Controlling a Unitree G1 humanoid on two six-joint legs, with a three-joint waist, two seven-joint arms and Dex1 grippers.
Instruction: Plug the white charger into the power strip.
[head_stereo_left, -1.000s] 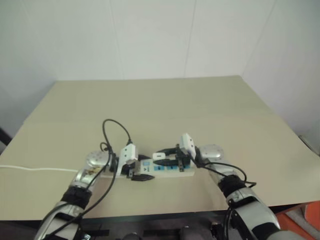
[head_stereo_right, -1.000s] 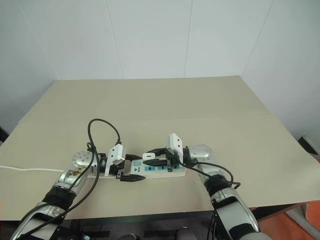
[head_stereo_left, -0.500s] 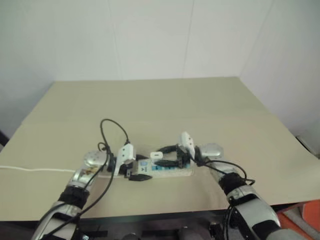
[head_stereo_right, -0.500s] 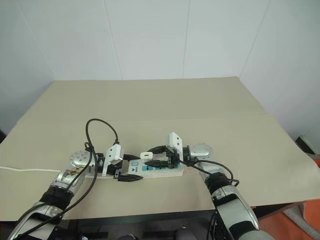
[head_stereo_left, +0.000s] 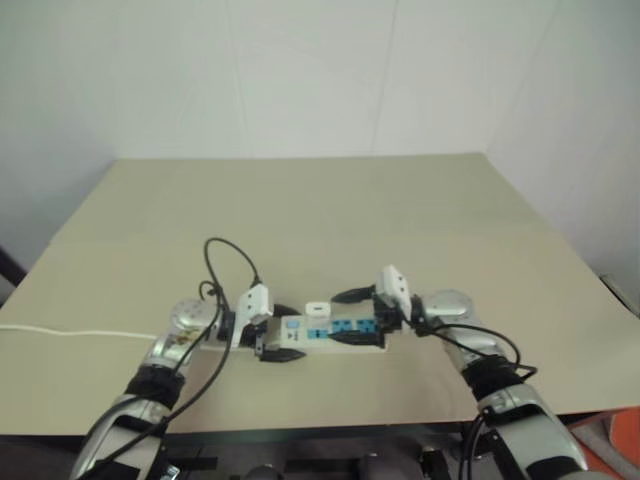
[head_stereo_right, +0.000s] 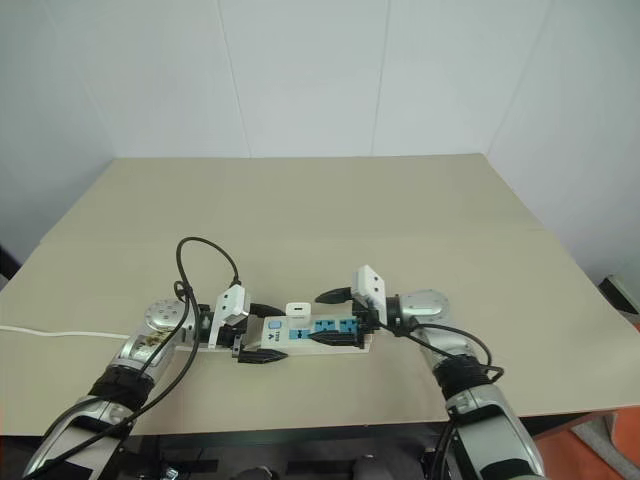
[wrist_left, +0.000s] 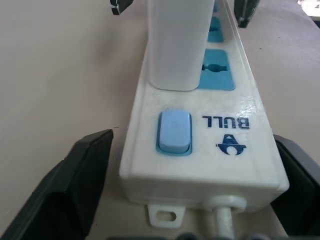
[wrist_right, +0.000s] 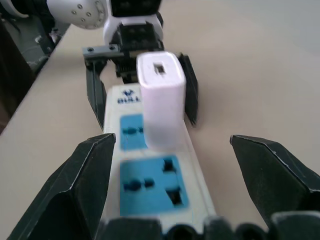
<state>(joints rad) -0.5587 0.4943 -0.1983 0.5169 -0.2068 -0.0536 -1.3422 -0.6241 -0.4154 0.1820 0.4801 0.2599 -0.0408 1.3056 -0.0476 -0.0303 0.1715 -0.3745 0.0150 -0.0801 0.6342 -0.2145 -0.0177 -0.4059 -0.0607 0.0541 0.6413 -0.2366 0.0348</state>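
The power strip (head_stereo_right: 312, 336) lies flat on the tan table, its blue switch (wrist_left: 175, 131) toward my left arm. The white charger (head_stereo_right: 298, 311) stands upright in the socket beside the switch, and nothing grips it. My left gripper (head_stereo_right: 264, 334) is open, one finger on each side of the strip's switch end (wrist_left: 210, 150). My right gripper (head_stereo_right: 333, 318) is open too, straddling the strip's other end, a short way back from the charger (wrist_right: 160, 100). Only its far finger stands wide of the strip.
The strip's thin white cord (head_stereo_right: 60, 333) runs off to the left across the table (head_stereo_right: 330, 220). The table's near edge lies just below both arms. An orange object (head_stereo_right: 610, 440) sits beyond the table's front right corner.
My right gripper has let go of the charger and drawn back to the right, opening wide. My left gripper has opened off the strip's end. The charger stays standing in the strip.
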